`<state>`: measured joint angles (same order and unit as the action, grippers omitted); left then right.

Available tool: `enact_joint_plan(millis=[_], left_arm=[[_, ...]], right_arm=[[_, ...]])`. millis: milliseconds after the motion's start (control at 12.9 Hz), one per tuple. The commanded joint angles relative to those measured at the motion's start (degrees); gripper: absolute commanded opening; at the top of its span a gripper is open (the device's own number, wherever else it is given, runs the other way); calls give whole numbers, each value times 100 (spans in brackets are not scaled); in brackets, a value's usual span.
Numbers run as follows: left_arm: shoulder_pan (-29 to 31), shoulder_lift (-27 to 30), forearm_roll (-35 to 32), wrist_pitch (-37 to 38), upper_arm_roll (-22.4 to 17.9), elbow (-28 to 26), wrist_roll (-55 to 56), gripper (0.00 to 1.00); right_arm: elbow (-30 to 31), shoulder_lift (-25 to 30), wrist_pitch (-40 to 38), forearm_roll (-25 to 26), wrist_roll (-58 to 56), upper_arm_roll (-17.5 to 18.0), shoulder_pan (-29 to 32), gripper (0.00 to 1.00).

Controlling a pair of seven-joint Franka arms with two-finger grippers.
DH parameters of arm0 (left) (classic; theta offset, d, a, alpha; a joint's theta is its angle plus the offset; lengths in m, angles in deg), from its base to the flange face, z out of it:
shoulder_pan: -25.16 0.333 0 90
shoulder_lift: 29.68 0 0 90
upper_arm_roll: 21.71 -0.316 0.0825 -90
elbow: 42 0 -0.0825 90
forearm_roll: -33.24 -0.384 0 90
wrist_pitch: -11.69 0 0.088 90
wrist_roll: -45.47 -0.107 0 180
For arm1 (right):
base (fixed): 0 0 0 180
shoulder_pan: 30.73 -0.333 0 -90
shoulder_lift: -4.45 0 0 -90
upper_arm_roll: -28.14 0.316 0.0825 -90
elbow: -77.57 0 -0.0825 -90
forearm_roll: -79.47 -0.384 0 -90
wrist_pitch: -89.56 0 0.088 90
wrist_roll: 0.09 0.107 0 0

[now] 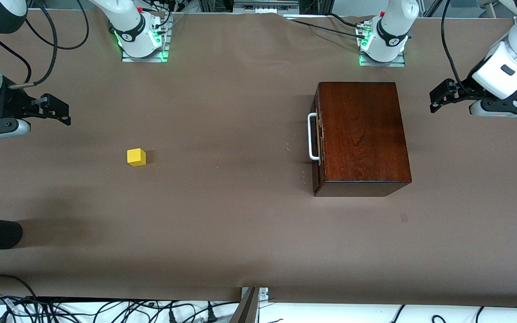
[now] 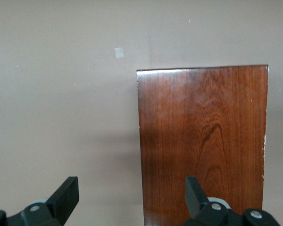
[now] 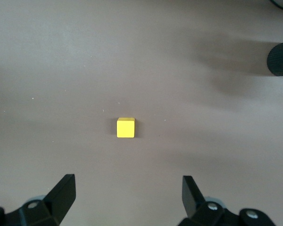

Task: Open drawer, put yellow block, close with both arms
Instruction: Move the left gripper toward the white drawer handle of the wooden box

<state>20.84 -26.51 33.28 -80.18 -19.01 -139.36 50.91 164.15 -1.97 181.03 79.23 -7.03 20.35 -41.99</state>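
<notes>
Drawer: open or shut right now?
Shut. The drawer front sits flush with the wooden box, the white handle close against it, and no pale tray shows. The yellow block lies on the table.

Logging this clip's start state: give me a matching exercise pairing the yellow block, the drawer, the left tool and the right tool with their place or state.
Things:
1. yellow block
2. drawer
3. left tool
4. right tool

States:
A. shut, white handle facing the right arm's end
B. open, empty, up at the right arm's end of the table
C. lying loose on the table, toward the right arm's end
D. open, empty, up beside the wooden box

Pairs: 1-C, 2-A, 3-D, 4-B
</notes>
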Motion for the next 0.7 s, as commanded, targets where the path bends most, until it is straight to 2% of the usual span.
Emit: enact_joint_plan(millis=[0, 233, 466, 622], left_arm=[[-192, -8, 110, 99, 3, -99, -34, 100], [-385, -281, 128, 196, 21, -99, -51, 100], [-570, -570, 233, 83, 564, 85, 63, 100], [-745, -833, 233, -163, 723, 304, 394, 100]], right_arm=[[-97, -35, -51, -108, -35, -4, 45, 100], [-97, -26, -51, -108, -35, -4, 45, 100], [-97, -26, -51, -108, -35, -4, 45, 100], [-97, -35, -51, -108, -35, -4, 45, 100]])
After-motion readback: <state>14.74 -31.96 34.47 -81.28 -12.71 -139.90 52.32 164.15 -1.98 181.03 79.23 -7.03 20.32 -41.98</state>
